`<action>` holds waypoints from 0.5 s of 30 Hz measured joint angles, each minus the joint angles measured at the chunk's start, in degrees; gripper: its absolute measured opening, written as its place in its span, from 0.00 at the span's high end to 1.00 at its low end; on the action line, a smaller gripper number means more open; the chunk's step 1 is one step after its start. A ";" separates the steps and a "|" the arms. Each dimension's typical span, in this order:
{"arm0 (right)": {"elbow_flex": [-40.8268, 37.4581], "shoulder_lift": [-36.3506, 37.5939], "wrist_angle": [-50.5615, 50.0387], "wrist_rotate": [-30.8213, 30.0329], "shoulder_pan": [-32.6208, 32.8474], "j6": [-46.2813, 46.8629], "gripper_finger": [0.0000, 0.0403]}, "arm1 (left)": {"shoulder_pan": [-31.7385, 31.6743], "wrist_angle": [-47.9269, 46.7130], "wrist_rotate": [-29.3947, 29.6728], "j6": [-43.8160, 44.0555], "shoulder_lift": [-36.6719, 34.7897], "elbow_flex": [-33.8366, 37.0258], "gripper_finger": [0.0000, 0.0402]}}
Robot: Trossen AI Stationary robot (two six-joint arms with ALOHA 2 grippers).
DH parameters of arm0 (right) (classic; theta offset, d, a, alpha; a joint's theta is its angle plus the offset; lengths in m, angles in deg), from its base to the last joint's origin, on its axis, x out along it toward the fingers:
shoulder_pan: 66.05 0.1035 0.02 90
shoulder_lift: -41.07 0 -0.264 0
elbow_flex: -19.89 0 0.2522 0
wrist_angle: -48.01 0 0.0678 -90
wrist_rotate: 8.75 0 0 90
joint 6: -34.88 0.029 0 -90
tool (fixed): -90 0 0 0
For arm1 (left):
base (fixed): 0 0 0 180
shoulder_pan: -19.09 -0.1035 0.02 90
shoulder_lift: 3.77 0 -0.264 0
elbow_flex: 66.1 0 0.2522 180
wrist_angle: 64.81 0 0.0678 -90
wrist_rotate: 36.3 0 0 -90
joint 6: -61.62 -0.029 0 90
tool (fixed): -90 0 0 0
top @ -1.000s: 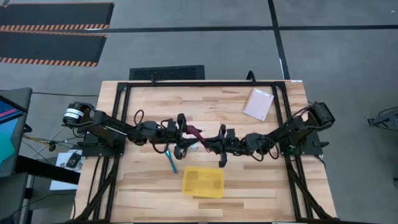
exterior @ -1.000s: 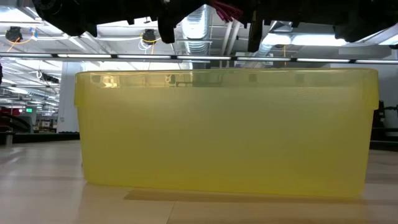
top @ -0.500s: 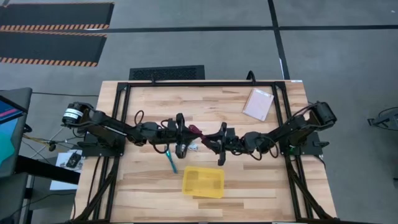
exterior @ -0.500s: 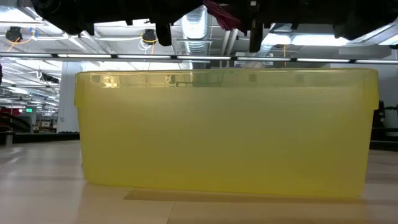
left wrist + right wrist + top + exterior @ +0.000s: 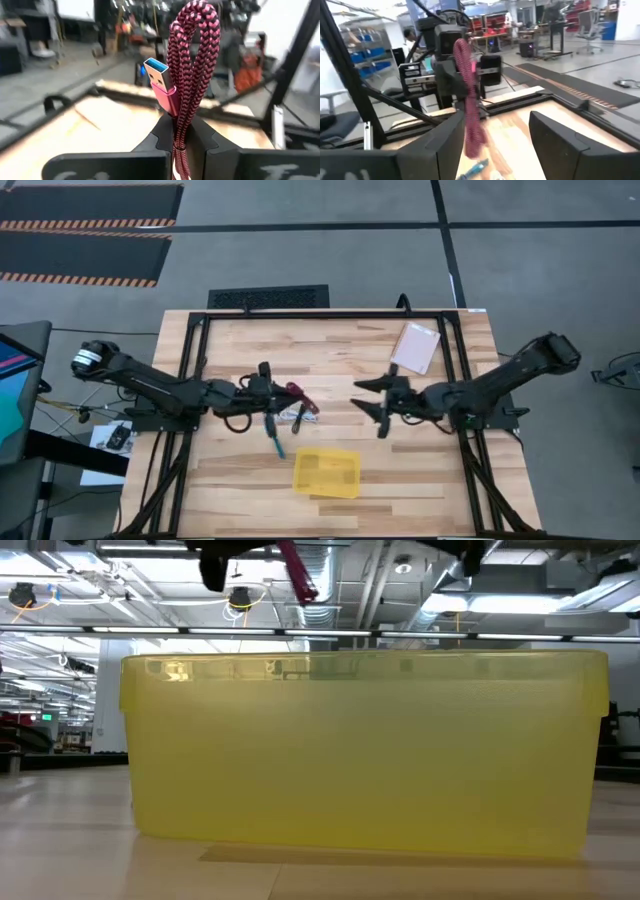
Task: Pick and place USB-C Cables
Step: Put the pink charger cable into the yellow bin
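Observation:
My left gripper hangs left of the table's middle, shut on the dark red braided USB-C cable, which also shows in the low view. My right gripper stands open a little to the right of it, nothing between its fingers. A teal cable lies flat on the wood near the left gripper, and a white cable lies below the red one. The yellow tray stands near the front edge. My left gripper pinches the folded red bundle between its two fingers, several strands together. The fingers lie about level, pointing toward the table's right. The loops and a blue-tongued plug stick out past the fingertips. The cable is lifted clear of the table.
A pale pink packet lies at the far right of the table. The tray's yellow wall fills the low view. Black frame rails run along the far edge and both sides.
The red cable has passed from my right gripper to my left. My right gripper has opened, let go and drawn back toward the table's right edge. My left gripper has taken hold and carried the cable toward the left edge, clear of the table.

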 joint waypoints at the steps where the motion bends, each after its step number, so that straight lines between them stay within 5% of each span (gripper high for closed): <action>1: 0.00 1.92 -2.33 -1.23 0.79 -0.02 0.41 | 0.95 -3.40 -0.11 1.01 -0.60 -0.64 1.00; 15: -0.01 11.40 -10.59 -8.12 6.94 -0.86 0.45 | 9.73 -40.00 -1.99 9.77 8.84 -27.03 1.00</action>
